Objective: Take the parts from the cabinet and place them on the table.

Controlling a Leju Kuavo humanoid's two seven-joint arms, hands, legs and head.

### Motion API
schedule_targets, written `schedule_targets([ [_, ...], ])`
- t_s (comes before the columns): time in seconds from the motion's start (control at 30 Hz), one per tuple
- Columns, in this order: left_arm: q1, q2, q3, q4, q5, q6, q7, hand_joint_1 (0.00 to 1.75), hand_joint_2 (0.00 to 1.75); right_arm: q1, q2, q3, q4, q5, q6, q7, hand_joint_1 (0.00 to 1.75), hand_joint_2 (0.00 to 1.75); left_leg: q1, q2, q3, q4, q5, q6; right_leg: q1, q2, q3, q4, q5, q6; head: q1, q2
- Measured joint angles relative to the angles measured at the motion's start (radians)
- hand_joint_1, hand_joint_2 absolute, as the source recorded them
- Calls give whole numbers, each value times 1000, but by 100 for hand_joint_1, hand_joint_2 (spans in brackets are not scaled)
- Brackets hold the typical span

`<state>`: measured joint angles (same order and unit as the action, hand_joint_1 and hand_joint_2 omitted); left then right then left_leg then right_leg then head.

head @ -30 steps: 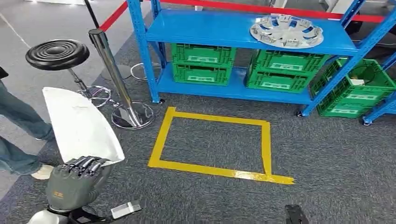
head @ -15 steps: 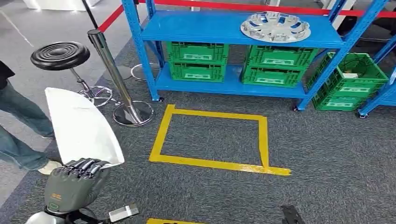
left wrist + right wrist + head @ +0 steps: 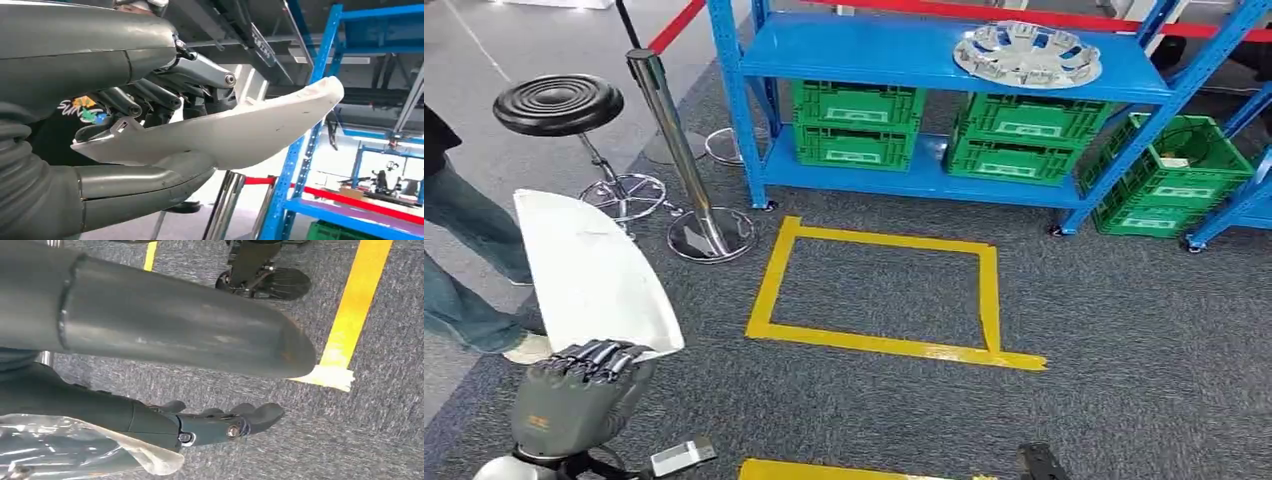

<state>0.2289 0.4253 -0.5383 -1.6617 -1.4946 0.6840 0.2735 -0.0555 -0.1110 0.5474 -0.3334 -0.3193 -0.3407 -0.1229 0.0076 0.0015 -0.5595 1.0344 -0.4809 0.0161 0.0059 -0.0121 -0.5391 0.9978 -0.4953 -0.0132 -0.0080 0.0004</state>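
My left hand (image 3: 574, 395) grips the near end of a curved white panel part (image 3: 589, 275), low at the left of the head view. The panel sticks out forward and up from the hand. In the left wrist view the thumb and fingers (image 3: 150, 102) clamp the white part (image 3: 250, 130) from both sides. A silver wheel cover (image 3: 1027, 53) lies on the top shelf of the blue rack (image 3: 854, 55) ahead. My right hand (image 3: 165, 340) hangs over the grey carpet, fingers apart and holding nothing.
Green crates (image 3: 856, 125) fill the rack's lower shelf, another (image 3: 1169, 175) stands on the floor to the right. A yellow tape square (image 3: 769, 290) marks the carpet. A black stool (image 3: 557, 103), a chrome barrier post (image 3: 674, 150) and a person's legs (image 3: 464, 270) are at the left.
The whole view has shifted slightly as the camera moved; the rack and tape square sit a little differently in the picture. My left hand keeps its hold on the white part.
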Motion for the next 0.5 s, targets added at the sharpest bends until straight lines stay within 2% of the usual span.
schedule_targets([
  [0.07, 0, 0, 2, 0, 0, 0, -3, 175, 175, 2, 0, 0, 0, 10, 0, 7, 0, 0, -2, 0, -2, 0, 2, 5, -2, 0, -1, -3, 9, 17, 0, 0],
  [0.2, 0, 0, 5, 0, 0, 0, -4, 175, 175, 2, 0, 0, 0, 21, -8, 16, 0, 0, -3, 0, -5, 1, 4, 8, -3, 0, -3, -3, 12, 27, 0, 0],
  [0.27, 0, 0, 8, 0, 0, 0, -5, 175, 175, 2, 0, 0, 0, 25, -9, 17, 0, 0, -4, 0, -6, 2, 4, 8, -5, 0, -2, -3, 13, 41, 0, 0],
  [0.37, 1, 0, 17, 0, 0, 0, -6, 175, 175, 2, 0, 0, 0, 39, -24, 27, 0, 0, -4, 0, -9, 3, 6, 9, -5, 1, 1, -4, 16, 47, -1, 0],
  [0.4, 1, 1, 19, 0, 0, 0, -6, 175, 175, 2, 0, 0, 0, 45, -26, 32, 0, 0, -9, -2, -14, 3, 8, 19, -10, -3, 6, -12, 23, 59, -2, 0],
  [0.43, 3, 1, 20, -2, 0, 0, -6, 175, 175, 2, 0, 1, 0, 51, -28, 35, 0, 0, -8, -2, -12, -9, 15, 26, -7, -5, 8, -17, 26, 62, -2, 0],
  [0.47, 3, 0, 20, -3, -1, 0, -6, 175, 175, 2, -2, 1, 0, 57, -31, 38, 0, 0, 6, -3, 0, -33, 31, 29, -9, -3, -4, -12, 18, 63, -2, 0],
  [0.5, 3, 0, 20, -5, -2, 0, -6, 175, 175, 2, -3, 1, 0, 63, -35, 40, 0, 0, 5, -7, 3, -46, 38, 35, -7, 4, -13, 13, -8, 64, 2, 0],
])
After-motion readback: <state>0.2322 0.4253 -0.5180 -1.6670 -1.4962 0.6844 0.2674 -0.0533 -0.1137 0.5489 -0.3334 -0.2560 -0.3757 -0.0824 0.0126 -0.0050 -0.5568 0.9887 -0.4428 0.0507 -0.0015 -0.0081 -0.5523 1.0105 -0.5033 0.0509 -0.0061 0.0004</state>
